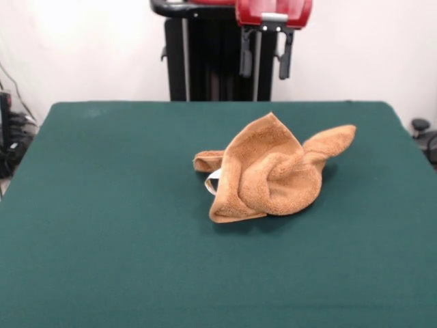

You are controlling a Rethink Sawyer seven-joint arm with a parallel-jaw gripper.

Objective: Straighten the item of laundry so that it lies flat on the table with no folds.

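Note:
The orange-tan terry towel [270, 171] lies crumpled in a heap a little right of the middle of the dark green table [102, 205]. Its folds twist over each other, one corner points up toward the far side and another sticks out to the right. A small white tag [213, 180] shows at its left edge. My gripper [265, 55] hangs drawn back at the top of the front view, above the table's far edge and well clear of the towel. Its two dark fingers [246, 53] stand apart with nothing between them.
The robot's black pedestal [205, 61] stands behind the table's far edge. Cables and dark gear [10, 140] lie off the table's left side, and a dark object [422, 130] sits off its right side.

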